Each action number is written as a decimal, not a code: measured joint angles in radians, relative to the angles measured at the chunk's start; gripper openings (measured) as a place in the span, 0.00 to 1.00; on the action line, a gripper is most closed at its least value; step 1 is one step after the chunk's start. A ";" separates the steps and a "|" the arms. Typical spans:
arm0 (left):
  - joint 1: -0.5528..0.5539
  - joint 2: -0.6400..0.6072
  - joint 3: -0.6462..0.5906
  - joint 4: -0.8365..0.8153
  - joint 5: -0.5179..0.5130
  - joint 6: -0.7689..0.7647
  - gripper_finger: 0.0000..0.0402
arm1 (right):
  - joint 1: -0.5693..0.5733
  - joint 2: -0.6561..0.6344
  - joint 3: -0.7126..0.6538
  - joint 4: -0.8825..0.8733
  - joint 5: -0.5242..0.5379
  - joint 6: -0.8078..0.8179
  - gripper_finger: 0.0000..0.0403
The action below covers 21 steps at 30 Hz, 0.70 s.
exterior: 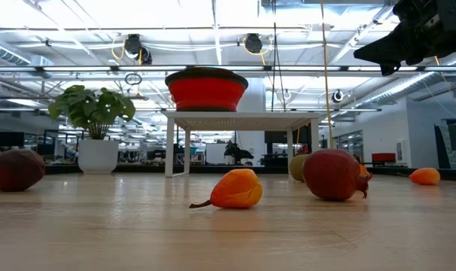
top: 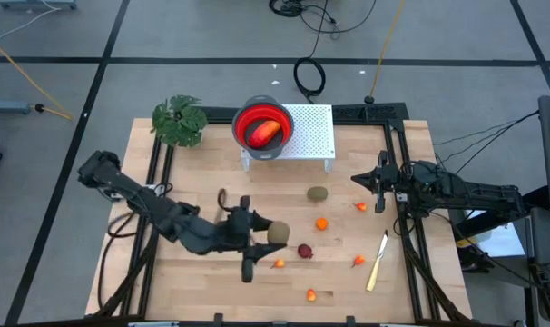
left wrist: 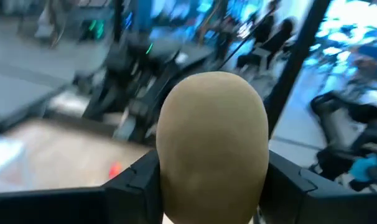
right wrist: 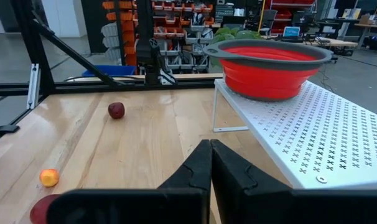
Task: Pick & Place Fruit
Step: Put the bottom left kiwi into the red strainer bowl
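Left arm [top: 157,211] stretched high across table [top: 202,282] toward middle, wrist turned sideways. Left gripper [top: 268,234] clamped on olive-brown oval fruit [left wrist: 212,146], fingers [left wrist: 135,180] pressing both sides. Right arm [top: 466,193] parked at right edge, raised; right gripper [right wrist: 210,163] pinched closed, holding nothing. Red bowl [top: 262,130] on white perforated stand [top: 311,136] at far side, long red-orange piece [top: 265,132] inside. Second olive oval [top: 318,193], dark red round [top: 304,251], small orange bits [top: 321,223] scattered mid-table. Knife [top: 377,262] near right side.
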 joint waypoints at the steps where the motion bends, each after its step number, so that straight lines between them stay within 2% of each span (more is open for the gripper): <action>1: 0.000 -0.007 0.000 0.032 0.023 0.046 0.45 | 0.000 0.000 0.000 0.000 0.000 0.000 0.00; 4: 0.006 -0.020 0.000 0.143 0.092 0.169 0.45 | 0.000 0.000 0.000 0.000 0.000 -0.001 0.00; 8: 0.010 -0.017 0.000 0.286 0.202 0.305 0.50 | 0.000 0.000 0.000 0.000 0.000 -0.002 0.00; 12: 0.017 -0.018 0.000 0.387 0.335 0.377 0.53 | 0.000 0.000 0.000 0.000 0.000 -0.003 0.00; 17: 0.022 -0.017 0.000 0.476 0.465 0.440 0.48 | 0.000 0.000 0.000 0.000 0.000 -0.003 0.00; 21: 0.019 -0.018 0.000 0.473 0.493 0.450 0.45 | 0.000 0.000 0.000 0.000 0.000 -0.003 0.00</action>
